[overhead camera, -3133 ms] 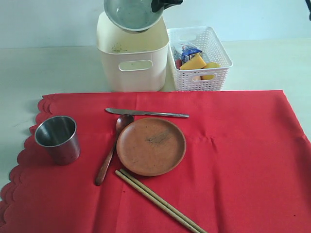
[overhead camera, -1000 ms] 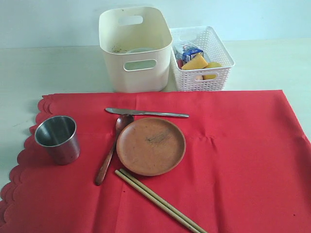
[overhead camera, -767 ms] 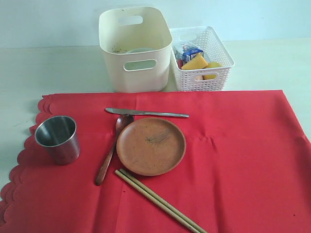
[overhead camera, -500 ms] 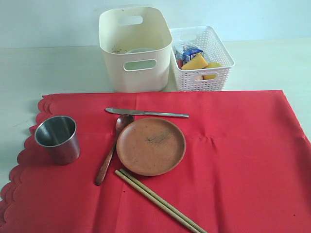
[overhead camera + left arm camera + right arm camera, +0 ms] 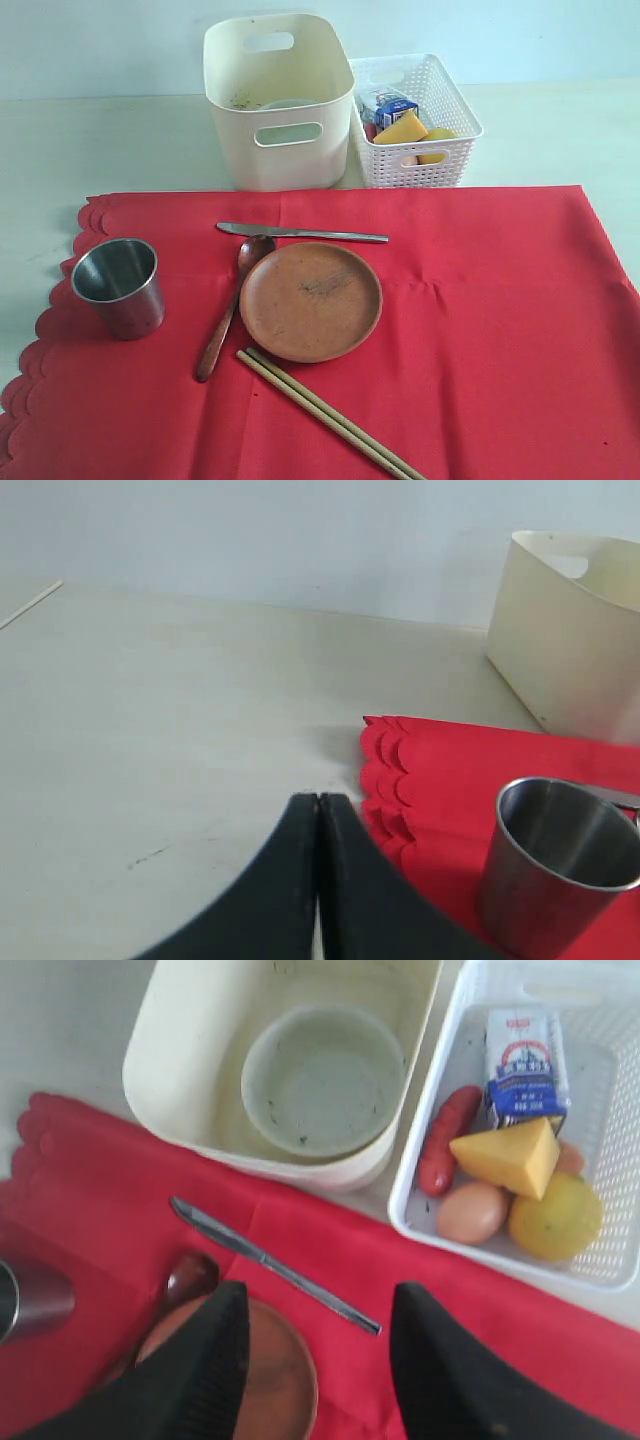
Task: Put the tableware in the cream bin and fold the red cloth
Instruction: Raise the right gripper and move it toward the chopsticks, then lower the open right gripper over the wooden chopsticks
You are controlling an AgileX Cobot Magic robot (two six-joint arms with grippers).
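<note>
Your cloth [image 5: 480, 340] is spread flat over the near half of the table [image 5: 100, 140], with its scalloped edge on the left. Beyond its far edge stands the bin [image 5: 275, 105], and the basket [image 5: 415, 120] sits just beside it on the right. The bowl [image 5: 323, 1080] already sits upright on the bin's floor.

The rest of the tableware lies on the left half of the cloth:
- The plate [image 5: 311, 301] is in the middle of the group.
- The cup [image 5: 118, 285] stands upright, well to the plate's left and near the scallops.
- The chopsticks [image 5: 330, 417] lie together, slanting from just near the plate's near rim toward the near right.
- The spoon [image 5: 228, 305] hugs the plate's left rim, with its handle pointing near.
- The knife [image 5: 302, 233] lies crosswise just beyond the plate, between it and the bin.

In the basket you have a carton [image 5: 525, 1060], cheese [image 5: 508, 1155], a lemon [image 5: 555, 1215], an egg [image 5: 470, 1212] and a red sausage [image 5: 445, 1140].

Your left gripper [image 5: 318, 805] has its jaws pressed together on nothing, well above bare table left of the cup. Your right gripper [image 5: 320, 1295] is partly spread and empty, above the knife and the plate's far rim.
</note>
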